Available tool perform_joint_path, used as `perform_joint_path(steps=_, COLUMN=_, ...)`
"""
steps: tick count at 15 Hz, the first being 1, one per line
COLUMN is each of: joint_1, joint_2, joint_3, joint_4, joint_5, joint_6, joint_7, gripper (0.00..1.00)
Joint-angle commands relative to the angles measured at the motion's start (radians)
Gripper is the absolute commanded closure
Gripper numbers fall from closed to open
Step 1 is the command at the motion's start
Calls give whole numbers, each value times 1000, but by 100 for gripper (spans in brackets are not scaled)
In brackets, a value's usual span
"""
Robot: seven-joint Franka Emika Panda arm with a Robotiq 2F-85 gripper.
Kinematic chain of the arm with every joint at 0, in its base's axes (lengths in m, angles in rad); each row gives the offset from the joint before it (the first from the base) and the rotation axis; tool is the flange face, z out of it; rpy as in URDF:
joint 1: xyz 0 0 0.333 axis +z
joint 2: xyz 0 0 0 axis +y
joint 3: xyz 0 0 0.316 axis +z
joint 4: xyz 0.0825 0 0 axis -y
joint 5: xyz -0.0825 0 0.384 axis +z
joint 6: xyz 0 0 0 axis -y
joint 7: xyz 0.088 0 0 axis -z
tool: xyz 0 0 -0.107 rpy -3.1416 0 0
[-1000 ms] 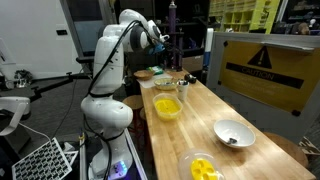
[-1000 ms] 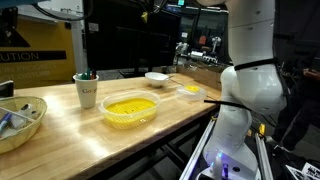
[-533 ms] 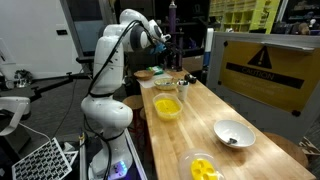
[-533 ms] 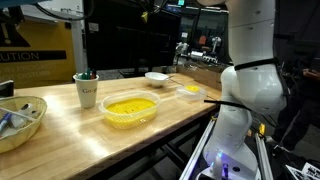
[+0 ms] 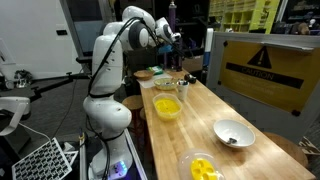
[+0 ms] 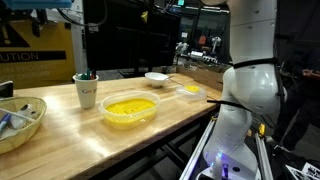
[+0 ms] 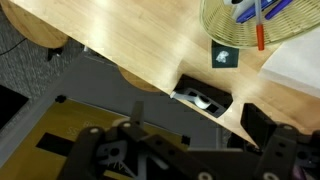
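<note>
The pale wooden surface (image 7: 130, 40) is gleaming, smooth and varnished. The yellowish wicker basket (image 7: 225, 20) at upper right is looking matt. The clear plastic bowl (image 6: 130, 122) is shining glossily.

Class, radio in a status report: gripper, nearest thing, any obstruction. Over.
Gripper open, empty, high above table end. Wicker basket of pens below, untouched. Nothing between them.

Shallow woven bowl (image 6: 30, 130) (pens (image 7: 262, 25) inside, one orange-red), upright near the wooden table (image 7: 130, 40) edge

I see a yellow bowl (image 5: 167, 108) in the middle of the worktop (image 5: 200, 112), a white bowl (image 5: 232, 133) near the long edge, and a warning sign (image 5: 262, 68) along this edge.
</note>
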State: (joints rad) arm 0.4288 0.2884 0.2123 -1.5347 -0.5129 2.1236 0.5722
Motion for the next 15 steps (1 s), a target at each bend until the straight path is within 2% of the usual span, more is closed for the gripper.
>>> perform_joint_path(steps=1, joint_1=-13, joint_2=-82, joint_3=-27, joint_4=-111, joint_5=26, joint_6=66, joint_7=86, gripper=0)
perform_joint_path(steps=8, joint_1=-51, joint_2=-184, joint_3=-25, joint_4=-299, joint_5=78, joint_6=202, joint_7=256, gripper=0)
perform_joint_path(steps=15, joint_1=-138, joint_2=-331, joint_3=-26, joint_4=-555, joint_5=150, joint_6=410, joint_7=302, gripper=0)
